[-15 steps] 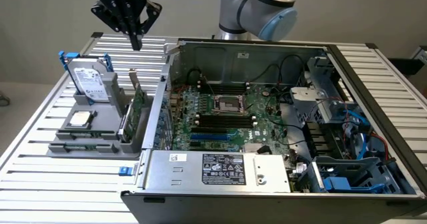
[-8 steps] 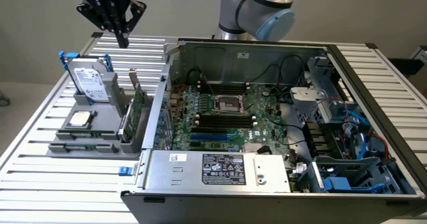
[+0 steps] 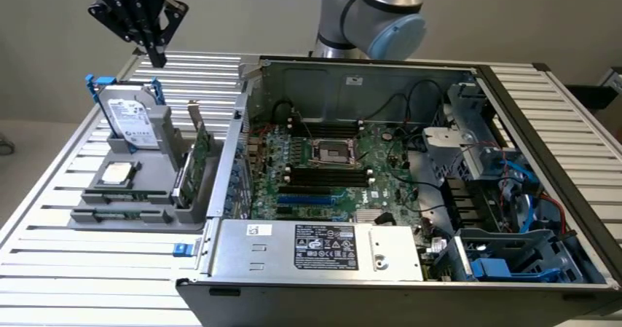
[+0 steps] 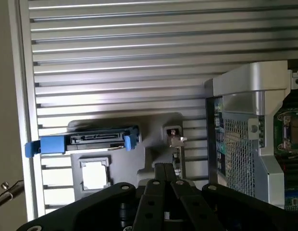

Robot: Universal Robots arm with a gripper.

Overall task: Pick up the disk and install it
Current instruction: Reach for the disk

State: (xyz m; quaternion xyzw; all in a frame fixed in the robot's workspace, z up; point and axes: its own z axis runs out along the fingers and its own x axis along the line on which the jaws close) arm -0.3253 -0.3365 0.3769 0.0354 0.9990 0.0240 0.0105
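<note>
The disk (image 3: 131, 119) is a silver hard drive with a white label and a blue carrier bracket. It stands upright on its edge in a grey fixture (image 3: 136, 209) at the exterior view's left. In the wrist view the disk (image 4: 89, 140) shows edge-on, with its blue bracket ends sticking out on both sides. My black gripper (image 3: 156, 56) hangs in the air above and behind the disk, apart from it. Its fingers (image 4: 157, 169) are pressed together and shut on nothing.
The grey fixture also carries a small square CPU chip (image 3: 118, 172) and an upright green circuit card (image 3: 198, 159). An open computer case (image 3: 291, 276) with its motherboard (image 3: 336, 170) lies beside it, with blue drive bays (image 3: 505, 265) at its front right. Everything rests on a slatted aluminium table (image 3: 87, 269).
</note>
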